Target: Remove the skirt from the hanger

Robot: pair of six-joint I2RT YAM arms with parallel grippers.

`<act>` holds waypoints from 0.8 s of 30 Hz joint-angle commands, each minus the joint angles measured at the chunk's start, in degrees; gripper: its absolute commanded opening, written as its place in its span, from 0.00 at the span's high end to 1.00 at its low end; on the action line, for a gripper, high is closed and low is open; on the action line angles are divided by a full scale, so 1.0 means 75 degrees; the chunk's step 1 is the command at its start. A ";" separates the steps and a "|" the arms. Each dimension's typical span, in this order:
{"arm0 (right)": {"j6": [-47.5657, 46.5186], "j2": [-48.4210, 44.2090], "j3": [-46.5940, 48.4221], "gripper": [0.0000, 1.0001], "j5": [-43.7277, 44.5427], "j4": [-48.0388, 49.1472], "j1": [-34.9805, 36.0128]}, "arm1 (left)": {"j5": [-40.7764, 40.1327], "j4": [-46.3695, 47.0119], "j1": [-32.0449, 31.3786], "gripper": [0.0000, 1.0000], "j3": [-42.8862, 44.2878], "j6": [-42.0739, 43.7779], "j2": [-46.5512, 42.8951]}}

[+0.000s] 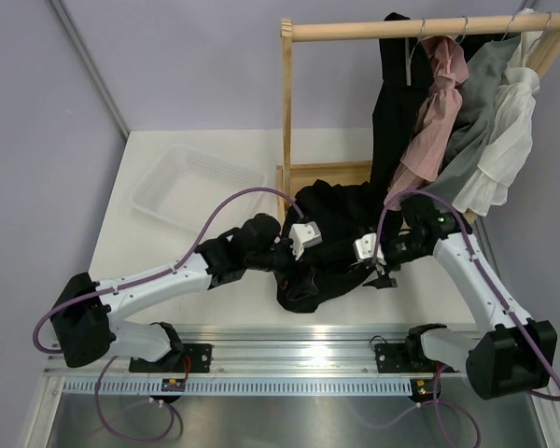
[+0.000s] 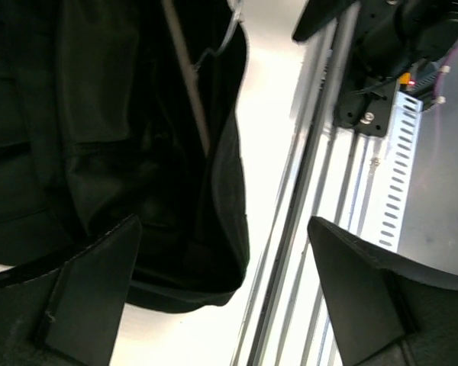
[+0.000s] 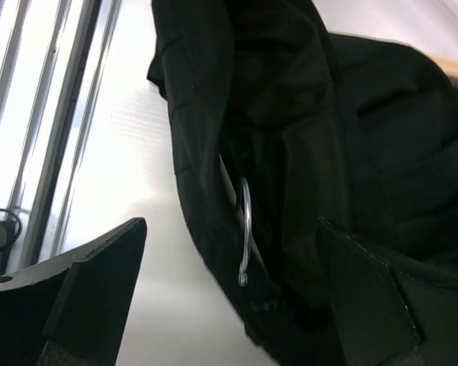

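Note:
The black skirt (image 1: 329,233) lies crumpled on the white table between my two arms. In the left wrist view the skirt (image 2: 114,152) fills the left side, with the hanger's grey arm (image 2: 189,84) and thin hook lying in its folds. In the right wrist view the metal hook (image 3: 246,221) lies on top of the skirt. My left gripper (image 2: 225,297) is open above the skirt's near edge, holding nothing. My right gripper (image 3: 229,301) is open, with the hook and the skirt's edge between its fingers, untouched. In the top view the left gripper (image 1: 291,266) and the right gripper (image 1: 379,269) flank the skirt.
A clear plastic bin (image 1: 191,182) sits at the back left. A wooden rack (image 1: 429,28) at the back right carries a long black garment (image 1: 397,103) and pink (image 1: 437,93), grey (image 1: 476,112) and white (image 1: 509,131) clothes. A metal rail (image 1: 308,350) runs along the near edge.

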 commanded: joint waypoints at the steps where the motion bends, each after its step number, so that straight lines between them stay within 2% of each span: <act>1: 0.1443 -0.0095 -0.0405 0.01 0.0688 0.1997 0.0847 | -0.0529 0.0029 -0.0032 0.01 -0.0102 0.0339 -0.0569; 4: 0.2206 -0.0061 -0.0432 0.01 0.0748 0.2507 0.0989 | -0.0869 -0.0006 -0.0032 0.01 -0.0406 0.0328 -0.1036; 11: 0.1751 0.0303 -0.0372 0.00 0.1296 0.2062 0.1176 | -0.1163 0.0111 -0.0020 0.01 -0.0876 0.0421 -0.1390; 13: 0.1774 0.0315 -0.0419 0.04 0.1474 0.2086 0.1281 | -0.1245 0.0181 -0.0020 0.01 -0.0899 0.0421 -0.1355; 15: 0.1821 0.0431 -0.0361 0.13 0.1615 0.1958 0.1375 | -0.1210 0.0274 -0.0020 0.01 -0.0911 0.0421 -0.1332; 16: 0.1856 0.0467 -0.0233 0.26 0.1627 0.1783 0.1399 | -0.1187 0.0275 -0.0020 0.01 -0.0899 0.0421 -0.1320; 18: 0.1879 0.0537 -0.0104 0.44 0.1568 0.1560 0.1422 | -0.1047 0.0240 -0.0032 0.01 -0.0817 0.0421 -0.1250; 19: 0.1868 0.0561 0.0025 0.61 0.1487 0.1350 0.1422 | -0.0999 0.0228 -0.0032 0.01 -0.0794 0.0468 -0.1238; 20: 0.1868 0.0561 0.0084 0.69 0.1440 0.1278 0.1434 | -0.0894 0.0216 -0.0032 0.01 -0.0759 0.0503 -0.1203; 22: 0.1868 0.0549 0.0178 0.73 0.1381 0.1126 0.1434 | -0.0777 0.0251 -0.0032 0.01 -0.0759 0.0562 -0.1121; 24: 0.1903 0.0526 0.0155 0.63 0.1369 0.1148 0.1492 | -0.0648 0.0275 -0.0044 0.01 -0.0747 0.0574 -0.1016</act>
